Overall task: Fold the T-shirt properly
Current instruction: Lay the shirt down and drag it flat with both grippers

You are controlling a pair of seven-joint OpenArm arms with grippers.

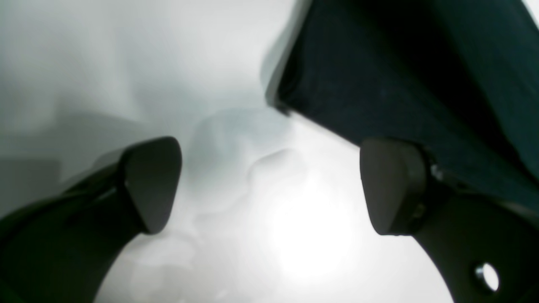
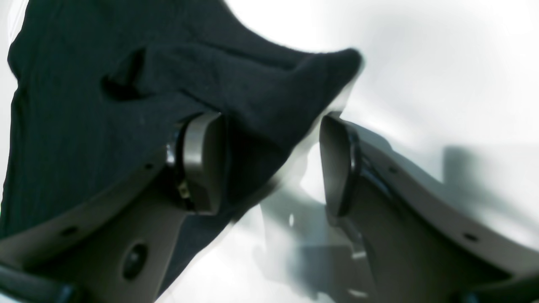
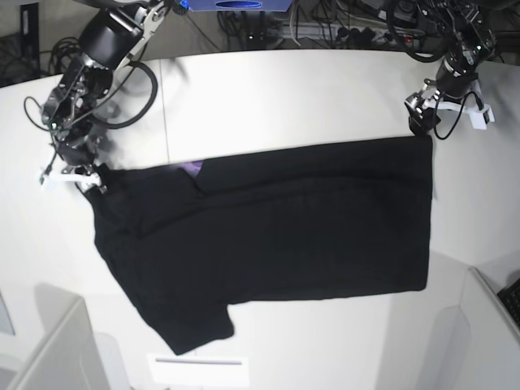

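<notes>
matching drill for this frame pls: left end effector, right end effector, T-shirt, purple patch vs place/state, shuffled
Column 1:
1. left end effector
2. right end effector
3. T-shirt
4. purple patch

Column 2:
A. spread flat across the white table
B. peeking out at the shirt's upper edge
C. open, at the shirt's corner on the base view's right
D. jaws apart around a cloth corner on the base view's left

Pairs: 1-C, 2-D, 3-A, 4-B
</notes>
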